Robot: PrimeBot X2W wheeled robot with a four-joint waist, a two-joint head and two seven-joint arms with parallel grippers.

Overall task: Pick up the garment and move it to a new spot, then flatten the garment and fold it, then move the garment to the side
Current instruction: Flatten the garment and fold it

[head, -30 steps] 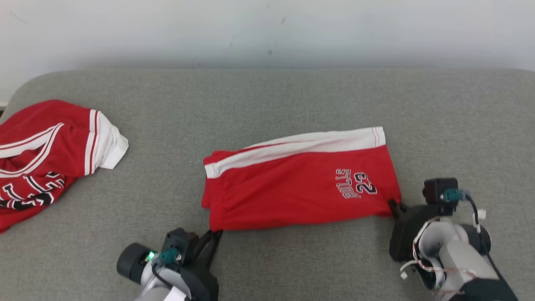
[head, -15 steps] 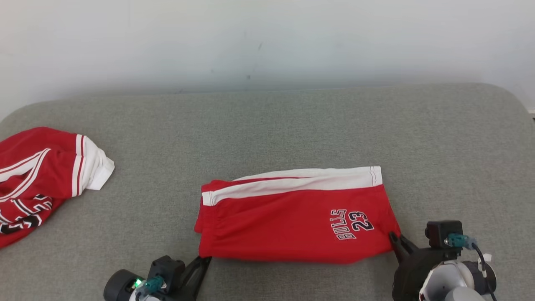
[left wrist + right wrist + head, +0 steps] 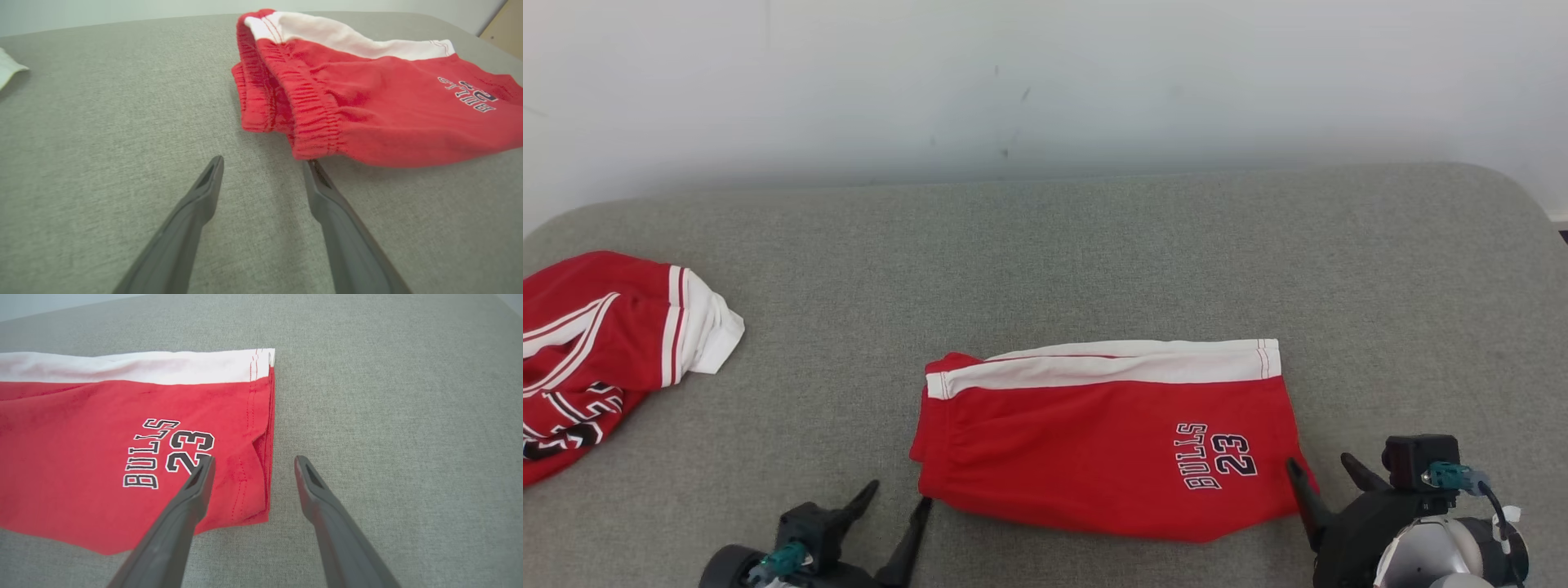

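1. Red shorts point(image 3: 1107, 441) lie folded and flat at lower centre of the head view on the grey cushion point(image 3: 1094, 245). The white side stripe is along the top edge and the "BULLS 23" print is at lower right.
2. Left gripper point(image 3: 900, 492) is at the bottom edge, left of centre, fingers spread wide and holding nothing. In the left wrist view, the right-hand fingertip sits just beside the waistband's near corner, and I can't tell if it touches. The other finger is over bare cushion.
3. Right gripper point(image 3: 1318, 461) is at lower right, also spread wide and holding nothing. In the right wrist view, the left-hand fingertip overlaps the print by the "23" and the right-hand one is over bare cushion. The leg hem runs up between them.
4. A second red garment point(image 3: 596, 343) is bunched at the left edge, well apart from the shorts.
5. Versus half a second ago: both grippers were pinched on the shorts' lower corners and have now let go. The shorts' position is about the same.
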